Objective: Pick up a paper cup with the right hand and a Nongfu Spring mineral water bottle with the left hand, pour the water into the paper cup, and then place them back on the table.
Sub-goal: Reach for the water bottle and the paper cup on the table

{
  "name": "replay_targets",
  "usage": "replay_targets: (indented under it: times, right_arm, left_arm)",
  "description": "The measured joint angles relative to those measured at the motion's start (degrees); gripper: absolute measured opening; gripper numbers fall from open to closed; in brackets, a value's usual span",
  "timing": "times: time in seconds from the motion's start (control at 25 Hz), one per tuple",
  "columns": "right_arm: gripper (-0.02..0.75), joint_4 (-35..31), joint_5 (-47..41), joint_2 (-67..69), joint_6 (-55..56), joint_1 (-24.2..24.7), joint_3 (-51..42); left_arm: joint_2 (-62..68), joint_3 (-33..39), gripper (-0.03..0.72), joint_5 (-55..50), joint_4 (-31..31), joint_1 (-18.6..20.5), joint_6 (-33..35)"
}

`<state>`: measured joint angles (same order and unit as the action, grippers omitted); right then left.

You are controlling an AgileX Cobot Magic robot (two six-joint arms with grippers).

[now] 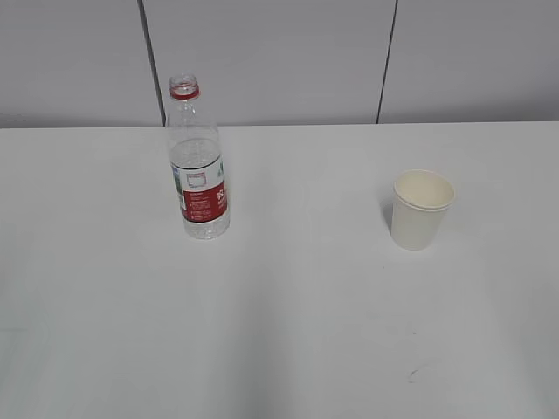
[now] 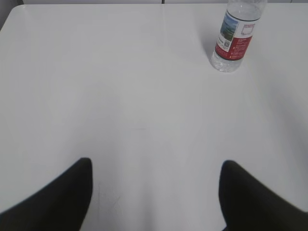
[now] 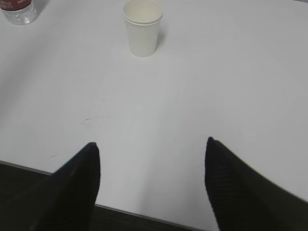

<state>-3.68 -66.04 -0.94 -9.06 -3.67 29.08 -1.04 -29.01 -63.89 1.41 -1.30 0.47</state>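
The Nongfu Spring bottle [image 1: 198, 166] stands upright and uncapped on the white table [image 1: 288, 314], left of centre, holding water in its lower part. It also shows in the left wrist view [image 2: 235, 38] at the top right, and its base in the right wrist view [image 3: 18, 9]. The paper cup [image 1: 421, 209] stands upright on the right, and far ahead in the right wrist view [image 3: 142, 26]. My left gripper [image 2: 156, 166] is open and empty, well short of the bottle. My right gripper [image 3: 151, 144] is open and empty near the table's front edge. Neither arm shows in the exterior view.
A grey panelled wall [image 1: 279, 52] runs behind the table. The table's front edge [image 3: 144, 214] lies under the right gripper, with dark floor below. Small dark scuffs [image 1: 412, 374] mark the tabletop near the front right.
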Motion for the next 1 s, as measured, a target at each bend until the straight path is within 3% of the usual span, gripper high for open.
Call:
replay_targets:
  times: [0.44,1.0]
  right_arm:
    - [0.508,-0.7,2.5,0.0,0.0,0.0,0.5]
    - [0.508,-2.3,33.0,22.4,0.0,0.0,1.1]
  left_arm:
    - [0.0,0.0,0.502,0.0,0.0,0.0,0.0]
    - [0.0,0.0,0.502,0.0,0.0,0.0,0.0]
